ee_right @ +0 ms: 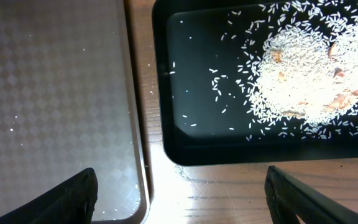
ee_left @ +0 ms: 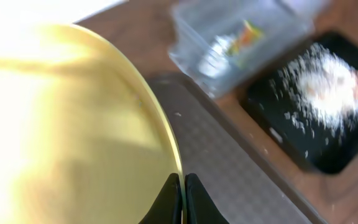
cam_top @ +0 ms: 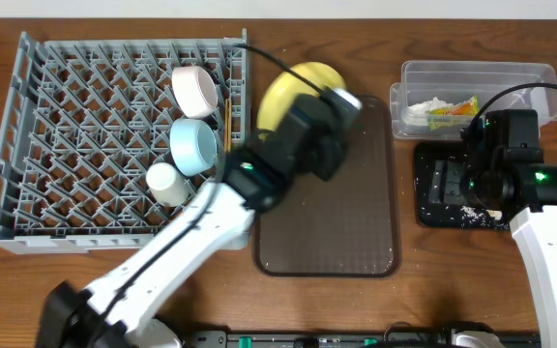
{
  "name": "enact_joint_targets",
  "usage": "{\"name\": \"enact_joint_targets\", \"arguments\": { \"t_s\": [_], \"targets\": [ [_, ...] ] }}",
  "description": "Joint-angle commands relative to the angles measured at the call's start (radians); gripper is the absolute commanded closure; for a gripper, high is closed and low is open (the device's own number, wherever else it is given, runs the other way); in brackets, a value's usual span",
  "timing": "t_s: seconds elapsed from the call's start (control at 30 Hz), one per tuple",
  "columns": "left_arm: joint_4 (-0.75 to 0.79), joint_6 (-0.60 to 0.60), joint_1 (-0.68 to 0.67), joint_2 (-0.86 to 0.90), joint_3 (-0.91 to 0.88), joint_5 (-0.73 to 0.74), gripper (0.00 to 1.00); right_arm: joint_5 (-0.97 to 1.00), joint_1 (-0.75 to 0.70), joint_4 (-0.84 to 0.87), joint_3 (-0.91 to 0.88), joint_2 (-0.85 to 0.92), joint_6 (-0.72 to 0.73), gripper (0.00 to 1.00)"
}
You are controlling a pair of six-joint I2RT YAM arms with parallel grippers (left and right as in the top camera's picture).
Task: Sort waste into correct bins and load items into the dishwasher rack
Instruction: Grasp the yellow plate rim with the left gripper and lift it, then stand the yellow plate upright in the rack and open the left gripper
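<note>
My left gripper (ee_left: 183, 186) is shut on the rim of the round yellow plate (ee_left: 61, 124), held on edge above the brown serving tray; the plate also shows in the overhead view (cam_top: 288, 89). The grey dishwasher rack (cam_top: 75, 145) holds the pinkish-white bowl (cam_top: 196, 89), the light blue bowl (cam_top: 194, 146) and the small white cup (cam_top: 166, 182). My right gripper (ee_right: 179, 193) is open and empty over the near left corner of the black tray (ee_right: 191, 74), which holds rice scraps (ee_right: 309, 74). The clear tub (cam_top: 477, 92) holds the green-yellow wrapper (cam_top: 453, 109) and white paper (cam_top: 428, 104). The chopsticks are in the right side of the rack.
The brown serving tray (cam_top: 341, 222) lies between the rack and the black tray (cam_top: 433, 215), with a few loose rice grains on it (ee_right: 48, 93). A strip of bare wooden table (ee_right: 229, 193) runs between the two trays.
</note>
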Motion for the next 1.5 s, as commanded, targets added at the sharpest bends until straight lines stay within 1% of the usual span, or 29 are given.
{"name": "enact_joint_targets", "arguments": {
  "t_s": [0.0, 0.07, 0.2, 0.27, 0.4, 0.57, 0.7, 0.93, 1.0, 1.07, 1.13, 1.2, 1.27, 1.4, 1.47],
  "targets": [
    [-0.01, -0.127, 0.104, -0.063, -0.004, 0.111, 0.94, -0.004, -0.008, -0.002, 0.008, -0.009, 0.003, 0.16],
    [-0.01, -0.175, 0.172, -0.08, -0.004, 0.219, 0.94, -0.004, -0.008, -0.002, 0.008, -0.009, 0.003, 0.16],
    [-0.007, -0.292, 0.335, -0.081, -0.004, 0.485, 0.94, -0.004, -0.008, -0.002, 0.008, -0.009, 0.003, 0.16],
    [-0.006, -0.332, 0.409, -0.074, -0.004, 0.616, 0.94, -0.004, -0.008, -0.001, 0.008, -0.009, 0.003, 0.16],
    [-0.005, -0.352, 0.537, -0.055, -0.004, 0.834, 0.94, -0.004, -0.008, -0.001, 0.008, -0.009, 0.003, 0.16],
    [-0.006, -0.352, 0.649, -0.009, -0.004, 1.027, 0.94, -0.004, -0.008, -0.002, 0.008, -0.009, 0.004, 0.16],
    [-0.007, -0.352, 0.692, 0.045, -0.004, 1.105, 0.94, -0.004, -0.008, -0.002, 0.008, -0.009, 0.004, 0.16],
    [-0.01, -0.352, 0.71, 0.16, -0.005, 1.104, 0.94, -0.004, -0.008, -0.002, 0.008, -0.009, 0.003, 0.16],
    [-0.01, -0.352, 0.71, 0.195, -0.005, 1.104, 0.93, -0.004, -0.008, -0.002, 0.008, -0.009, 0.004, 0.16],
    [-0.01, -0.352, 0.71, 0.221, -0.005, 1.103, 0.83, -0.004, -0.008, -0.002, 0.008, -0.009, 0.004, 0.16],
    [-0.01, -0.352, 0.71, 0.24, -0.005, 1.093, 0.7, -0.004, -0.008, -0.002, 0.008, -0.009, 0.003, 0.16],
    [-0.008, -0.352, 0.71, 0.245, -0.005, 1.092, 0.51, -0.004, -0.008, -0.002, 0.008, -0.009, 0.003, 0.16],
    [0.002, -0.352, 0.71, 0.24, -0.005, 1.093, 0.4, -0.004, -0.008, -0.001, 0.008, -0.009, 0.003, 0.16],
    [0.001, -0.32, 0.71, 0.211, -0.005, 1.079, 0.26, -0.005, -0.008, 0.017, 0.008, -0.009, 0.004, 0.16],
    [-0.015, -0.306, 0.71, 0.177, -0.005, 1.003, 0.23, -0.005, -0.008, 0.041, 0.008, -0.009, 0.004, 0.15]
  ]
}}
